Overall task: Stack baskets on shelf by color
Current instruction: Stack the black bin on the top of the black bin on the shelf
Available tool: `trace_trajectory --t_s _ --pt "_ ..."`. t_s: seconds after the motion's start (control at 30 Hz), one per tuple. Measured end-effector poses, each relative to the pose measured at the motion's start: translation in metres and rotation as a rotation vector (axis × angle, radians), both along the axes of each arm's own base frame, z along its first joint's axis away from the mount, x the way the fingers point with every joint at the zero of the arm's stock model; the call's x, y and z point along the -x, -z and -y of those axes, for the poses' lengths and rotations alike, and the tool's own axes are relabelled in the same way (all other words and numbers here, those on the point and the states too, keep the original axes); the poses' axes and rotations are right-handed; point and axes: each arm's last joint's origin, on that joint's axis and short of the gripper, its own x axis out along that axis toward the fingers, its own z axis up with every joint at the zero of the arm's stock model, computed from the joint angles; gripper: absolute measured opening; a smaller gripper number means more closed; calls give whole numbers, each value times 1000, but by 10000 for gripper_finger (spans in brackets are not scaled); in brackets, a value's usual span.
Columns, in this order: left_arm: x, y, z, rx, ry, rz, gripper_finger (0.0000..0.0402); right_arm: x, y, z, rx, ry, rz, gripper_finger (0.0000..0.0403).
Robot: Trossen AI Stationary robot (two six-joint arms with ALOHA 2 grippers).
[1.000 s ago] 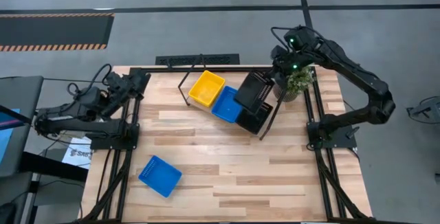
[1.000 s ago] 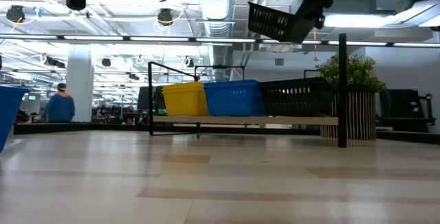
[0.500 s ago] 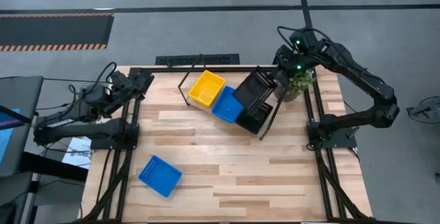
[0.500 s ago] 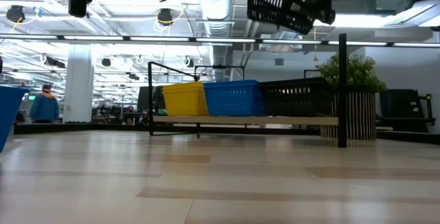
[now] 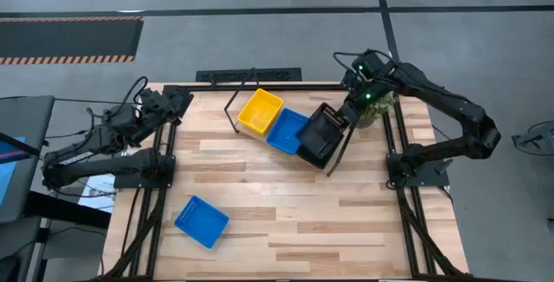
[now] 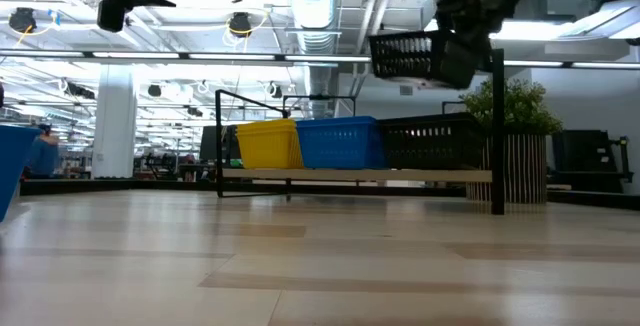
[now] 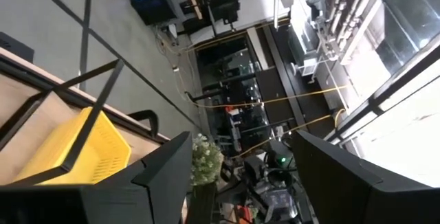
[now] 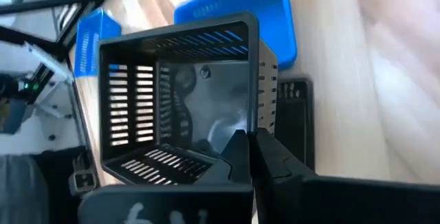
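Observation:
My right gripper is shut on a black basket, carried in the air over the shelf's right end. The shelf is a light board on thin black legs. On it stand a yellow basket, a blue basket and a black basket side by side, each on its bottom. The carried basket hangs level above the shelf's black one. Another blue basket lies on the table near the left near corner. My left gripper is open and raised at the far left corner. My right gripper holds the black basket by the rim of one short wall, with that wall pinched between the two fingers. The fingers come slanting down from the table's far right. The basket is lifted clear and level, its open side up.
A potted green plant stands at the shelf's right end, close under my right arm. Black frame rails run along the table's left and right sides. Bare wood lies between the shelf and the loose blue basket.
My right gripper has come down and toward the near left with the black basket. The basket was tilted high above the shelf and now hangs level, lower, over the shelf's black basket. My left arm has shifted slightly at its corner.

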Motion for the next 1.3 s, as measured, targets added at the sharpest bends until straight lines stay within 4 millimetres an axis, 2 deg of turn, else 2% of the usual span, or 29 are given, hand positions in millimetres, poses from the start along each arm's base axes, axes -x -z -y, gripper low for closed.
trace_trajectory --t_s 0.2,0.33,0.57,0.9,1.1,1.3 --pt "0 1 -1 12 -13 -3 238 1 16 -1 -21 -27 -19 2" --pt "1 1 -2 12 -22 -8 238 0 19 -1 -36 -40 -10 2" --pt "1 1 -2 5 -22 -15 238 -9 25 -1 -31 -82 -18 2" --pt "0 1 -1 -1 -4 -19 238 -22 46 8 -82 -103 -91 2" --pt "0 1 -1 -1 -4 -19 238 -23 48 10 -77 -113 -97 7" --pt "0 1 -1 -1 -4 -19 238 -22 49 11 -46 -100 -120 32"
